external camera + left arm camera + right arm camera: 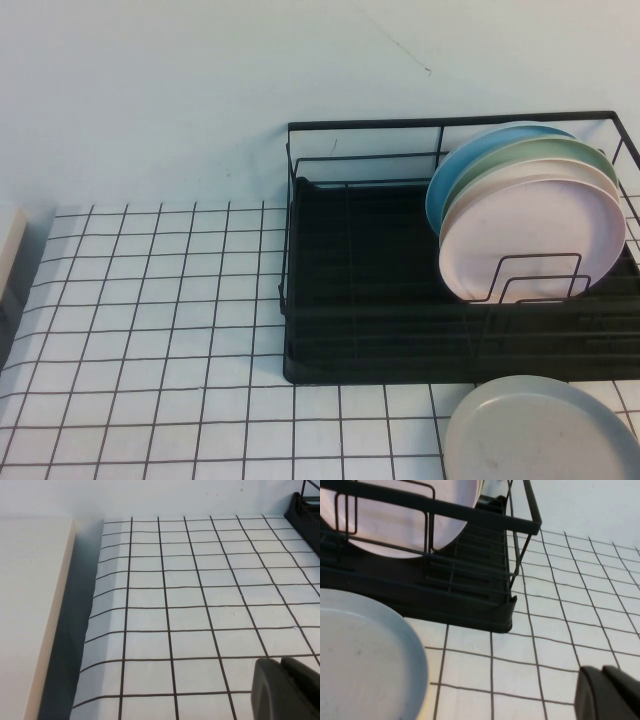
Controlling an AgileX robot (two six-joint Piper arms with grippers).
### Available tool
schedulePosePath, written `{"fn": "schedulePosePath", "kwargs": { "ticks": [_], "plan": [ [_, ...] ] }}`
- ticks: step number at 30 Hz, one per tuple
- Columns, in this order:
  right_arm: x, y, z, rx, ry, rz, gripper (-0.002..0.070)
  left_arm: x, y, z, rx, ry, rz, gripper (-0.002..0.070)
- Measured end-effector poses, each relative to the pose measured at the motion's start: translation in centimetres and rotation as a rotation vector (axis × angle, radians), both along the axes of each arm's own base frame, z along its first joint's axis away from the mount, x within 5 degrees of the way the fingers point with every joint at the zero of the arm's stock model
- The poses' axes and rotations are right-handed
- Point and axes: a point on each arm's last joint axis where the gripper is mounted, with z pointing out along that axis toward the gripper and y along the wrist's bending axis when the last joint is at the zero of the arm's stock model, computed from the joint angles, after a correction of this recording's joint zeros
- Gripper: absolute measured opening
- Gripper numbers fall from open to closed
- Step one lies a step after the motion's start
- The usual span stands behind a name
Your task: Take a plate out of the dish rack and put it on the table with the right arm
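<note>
Plate (365, 655) flat on table (555, 630), beside right gripper (610, 692).

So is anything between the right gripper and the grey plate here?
Nothing visible: the grey plate already lies flat on the table before the dish rack; the shut right gripper is beside it, apart.

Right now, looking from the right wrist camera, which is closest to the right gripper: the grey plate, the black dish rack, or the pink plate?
From the right gripper, shut, low over the table:
1. Grey plate, flat on the table.
2. Dish rack, its near corner just beyond.
3. Pink plate, standing inside the rack.
</note>
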Motion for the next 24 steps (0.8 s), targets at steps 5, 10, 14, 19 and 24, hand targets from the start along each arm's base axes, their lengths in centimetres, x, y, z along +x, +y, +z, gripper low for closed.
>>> {"fn": "schedulePosePath", "kwargs": {
  "ticks": [5, 10, 14, 19, 24],
  "plan": [
    [-0.02, -0.01, 0.03, 0.005, -0.005, -0.003, -0.0001, 0.00, 0.00, 0.00, 0.000, 0.000, 0.000, -0.0003],
    [-0.02, -0.02, 0.03, 0.006, -0.005, -0.004, -0.0001, 0.00, 0.00, 0.00, 0.000, 0.000, 0.000, -0.0003],
    [-0.02, -0.02, 0.03, 0.006, -0.005, -0.004, -0.0001, 0.00, 0.00, 0.00, 0.000, 0.000, 0.000, -0.0003],
    [-0.02, -0.02, 0.03, 0.006, -0.005, -0.004, -0.0001, 0.00, 0.00, 0.00, 0.000, 0.000, 0.000, -0.0003],
    [-0.02, -0.02, 0.03, 0.006, -0.005, -0.004, -0.0002, 0.00, 0.00, 0.00, 0.000, 0.000, 0.000, -0.0003]
  ]
}}
